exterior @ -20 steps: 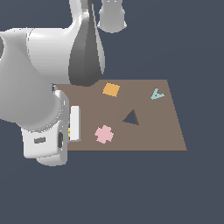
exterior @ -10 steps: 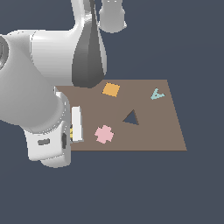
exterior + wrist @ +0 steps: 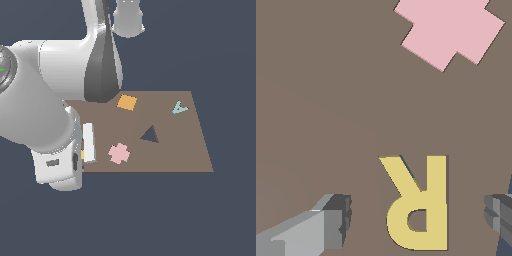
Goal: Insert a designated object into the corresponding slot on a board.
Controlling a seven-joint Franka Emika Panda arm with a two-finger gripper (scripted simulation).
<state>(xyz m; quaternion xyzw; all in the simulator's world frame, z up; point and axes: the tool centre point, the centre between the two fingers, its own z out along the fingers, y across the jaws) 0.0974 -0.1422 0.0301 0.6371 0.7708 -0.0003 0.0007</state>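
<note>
In the exterior view, the brown board point(image 3: 175, 145) is seen carrying an orange square point(image 3: 127, 102), a teal letter A point(image 3: 179, 107), a pink cross point(image 3: 119, 153) and a dark triangular recess point(image 3: 149, 135). The arm's bulk covers the board's end at the exterior view's left, where only a sliver of yellow point(image 3: 82, 154) shows beside a white block on the hand.

In the wrist view, the yellow letter R point(image 3: 418, 202) is shown lying flat on the board — between the spread fingers of the gripper point(image 3: 418, 220), untouched by either. A thin dark edge lines the letter; nothing is grasped.
</note>
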